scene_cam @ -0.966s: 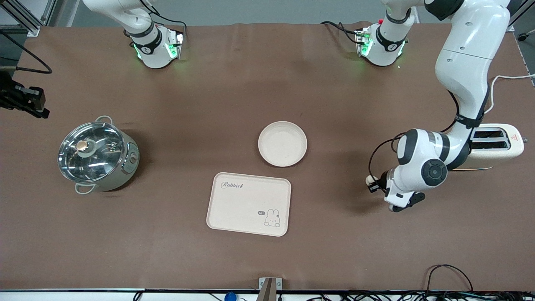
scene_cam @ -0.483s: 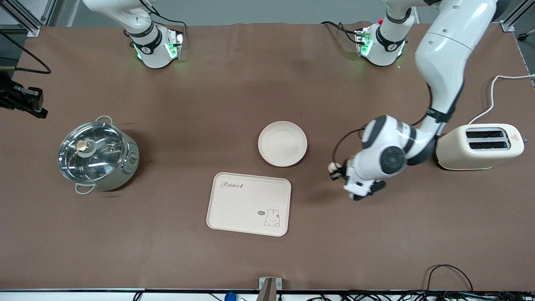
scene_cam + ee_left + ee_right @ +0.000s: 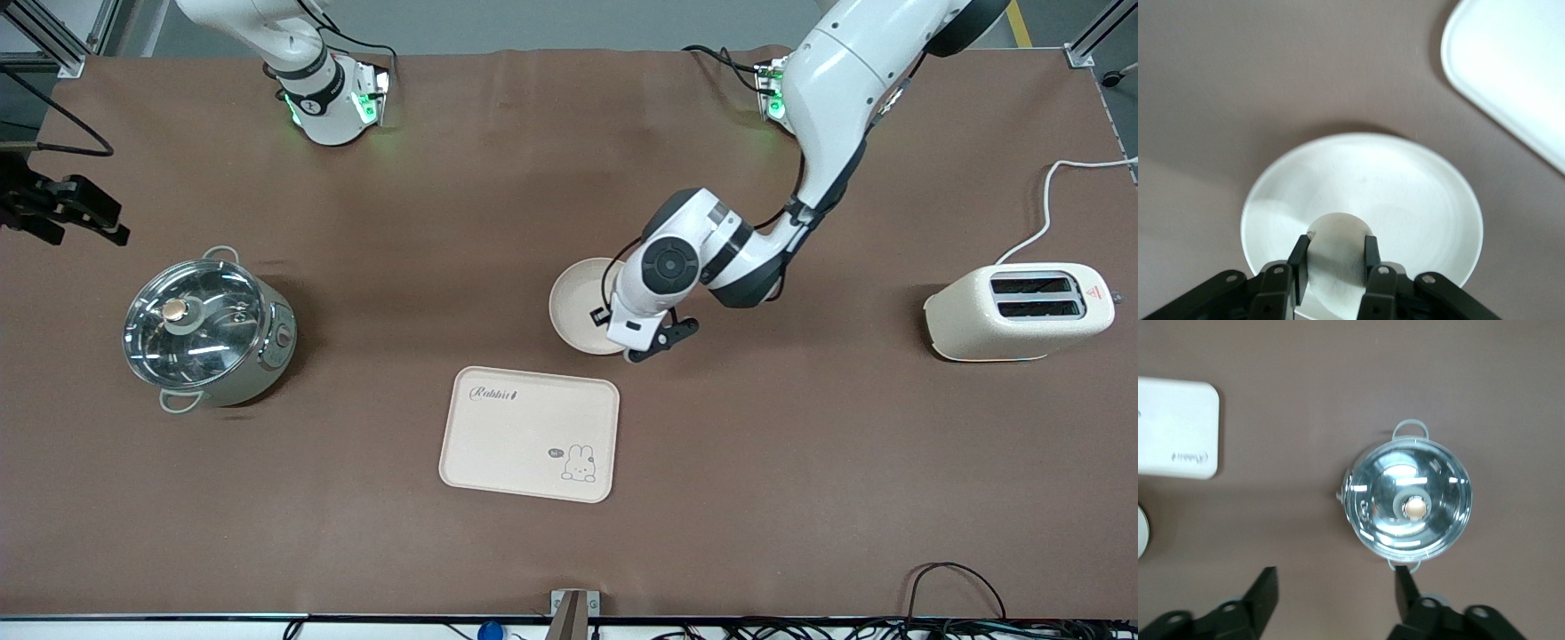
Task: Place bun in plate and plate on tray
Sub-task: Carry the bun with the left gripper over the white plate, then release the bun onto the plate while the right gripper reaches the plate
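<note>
1. Now, in the front view, the left arm reaches from its base at the upper right of the frame down to the centre, where the left claw (image 3: pixel 597 315) hangs over the plate (image 3: pixel 573 307). The arm's wrist covers much of the plate, and the bun cannot be made out from here. The tray (image 3: pixel 529 434) lies just below the plate in the frame, nearer the camera, apart from it and with nothing on it. A lidded steel pot (image 3: pixel 206 331) stands at mid-left and a cream toaster (image 3: pixel 1018 315) at mid-right on the brown surface (image 3: pixel 800 498). The right claw (image 3: pixel 67 210) shows at the frame's left edge, above the pot; the right arm waits.

2. In the left wrist view, the left claw (image 3: pixel 1335 257) is clamped on the bun (image 3: pixel 1336 250), one finger on each side, over the plate (image 3: pixel 1418 193) at lower centre. A corner of the tray (image 3: pixel 1511 73) fills the upper right.

3. In the right wrist view, the right claw (image 3: pixel 1336 590) at the bottom edge stands spread wide and holds nothing. The pot (image 3: pixel 1408 499) sits right of centre, the tray (image 3: pixel 1175 427) at the upper left.
</note>
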`<state>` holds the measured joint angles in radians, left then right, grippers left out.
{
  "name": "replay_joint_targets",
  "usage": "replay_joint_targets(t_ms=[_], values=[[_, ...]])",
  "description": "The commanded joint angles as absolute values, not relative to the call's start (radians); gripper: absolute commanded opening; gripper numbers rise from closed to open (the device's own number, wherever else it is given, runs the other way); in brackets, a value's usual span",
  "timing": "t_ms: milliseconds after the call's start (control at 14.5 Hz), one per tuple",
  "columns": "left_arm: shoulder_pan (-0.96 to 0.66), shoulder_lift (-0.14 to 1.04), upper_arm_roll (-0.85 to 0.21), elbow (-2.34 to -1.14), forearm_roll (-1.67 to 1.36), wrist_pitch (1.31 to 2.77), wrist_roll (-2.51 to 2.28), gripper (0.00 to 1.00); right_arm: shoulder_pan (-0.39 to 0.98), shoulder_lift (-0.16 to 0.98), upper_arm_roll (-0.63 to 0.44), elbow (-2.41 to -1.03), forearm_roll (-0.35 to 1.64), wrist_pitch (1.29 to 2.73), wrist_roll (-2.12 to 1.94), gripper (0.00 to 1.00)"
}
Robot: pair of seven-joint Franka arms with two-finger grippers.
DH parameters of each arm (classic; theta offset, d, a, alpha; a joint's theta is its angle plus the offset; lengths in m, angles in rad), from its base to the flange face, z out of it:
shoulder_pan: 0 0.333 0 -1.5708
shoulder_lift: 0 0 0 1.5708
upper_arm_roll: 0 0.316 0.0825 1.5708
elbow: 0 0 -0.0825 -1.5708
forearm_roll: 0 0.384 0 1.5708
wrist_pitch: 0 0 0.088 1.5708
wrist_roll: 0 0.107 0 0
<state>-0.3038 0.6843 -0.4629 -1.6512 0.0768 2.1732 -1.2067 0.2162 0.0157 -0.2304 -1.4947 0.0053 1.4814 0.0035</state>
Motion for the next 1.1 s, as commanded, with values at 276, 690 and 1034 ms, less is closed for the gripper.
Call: replay_joint_targets(t_ms=[276, 690, 1034], values=[[-0.337, 0.742, -0.451, -1.628, 0.097, 2.164, -1.230, 1.00, 0.304, 0.113, -0.219, -1.511, 0.063, 1.450, -0.011, 1.00], [-0.318, 0.677, -0.449, -1.510, 0.100, 2.006, -1.241, 1.00, 0.435, 0.170, -0.219, -1.814, 0.342, 1.835, 0.099, 1.00], [-0.233, 0.569, -0.449, -1.420, 0.218, 1.850, -1.181, 1.00, 0.681, 0.339, -0.219, -1.901, 0.502, 2.116, 0.216, 1.00]])
